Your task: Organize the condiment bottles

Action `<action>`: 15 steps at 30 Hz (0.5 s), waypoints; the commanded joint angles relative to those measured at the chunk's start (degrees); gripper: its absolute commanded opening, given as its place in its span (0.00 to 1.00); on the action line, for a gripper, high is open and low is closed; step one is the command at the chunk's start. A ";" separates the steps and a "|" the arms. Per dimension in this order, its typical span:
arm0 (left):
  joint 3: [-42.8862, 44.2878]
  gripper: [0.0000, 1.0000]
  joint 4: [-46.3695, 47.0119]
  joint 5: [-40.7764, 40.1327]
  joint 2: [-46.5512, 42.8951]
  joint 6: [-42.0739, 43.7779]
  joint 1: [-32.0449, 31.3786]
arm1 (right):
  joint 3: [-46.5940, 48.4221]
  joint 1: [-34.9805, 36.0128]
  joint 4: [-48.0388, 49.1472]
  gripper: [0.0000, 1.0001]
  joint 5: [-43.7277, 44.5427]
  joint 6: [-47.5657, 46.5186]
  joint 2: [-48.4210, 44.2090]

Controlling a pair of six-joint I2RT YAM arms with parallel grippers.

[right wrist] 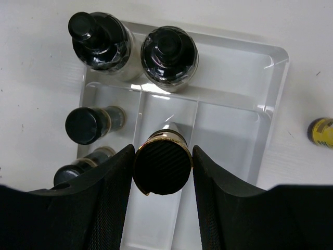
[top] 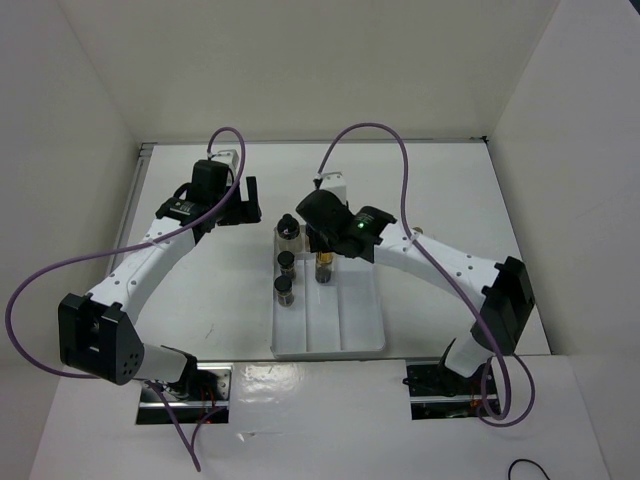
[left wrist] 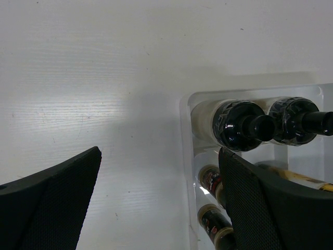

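Observation:
My right gripper point(right wrist: 163, 165) is shut on the gold-rimmed cap of an amber bottle point(top: 323, 268), held upright over the middle lane of the white divided tray point(top: 330, 348). Two wide black-capped bottles point(right wrist: 99, 39) point(right wrist: 169, 52) stand in the tray's far cross compartment. Two short dark bottles point(right wrist: 86, 125) point(right wrist: 70, 174) stand in its left lane. A yellow bottle point(right wrist: 320, 133) stands on the table right of the tray. My left gripper point(left wrist: 161, 203) hangs open over bare table just left of the tray's far corner, holding nothing.
The tray's right lane point(right wrist: 229, 140) holds nothing. White walls close the table in on three sides. The purple cables point(top: 375, 130) loop above both arms.

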 commanded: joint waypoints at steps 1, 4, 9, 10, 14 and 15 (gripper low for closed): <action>-0.07 0.99 1.52 -0.35 -1.15 0.77 0.34 | 3.96 0.38 5.56 0.00 2.68 -0.93 1.52; -0.07 0.99 1.52 -0.35 -1.15 0.77 0.34 | 4.58 0.38 6.35 0.00 3.83 -1.46 3.19; -0.07 0.99 1.52 -0.35 -1.15 0.77 0.34 | 5.63 0.38 6.36 0.00 5.06 -1.46 5.74; -0.07 0.99 1.52 -0.35 -1.15 0.77 0.34 | 5.63 0.38 6.36 0.00 5.06 -1.46 6.44; -0.07 0.99 1.52 -0.35 -1.15 0.77 0.34 | 4.49 0.38 6.36 0.00 5.06 -0.93 6.97; -0.07 0.99 1.52 -0.35 -1.15 0.77 0.34 | 4.49 0.38 6.36 0.01 5.06 -0.41 6.97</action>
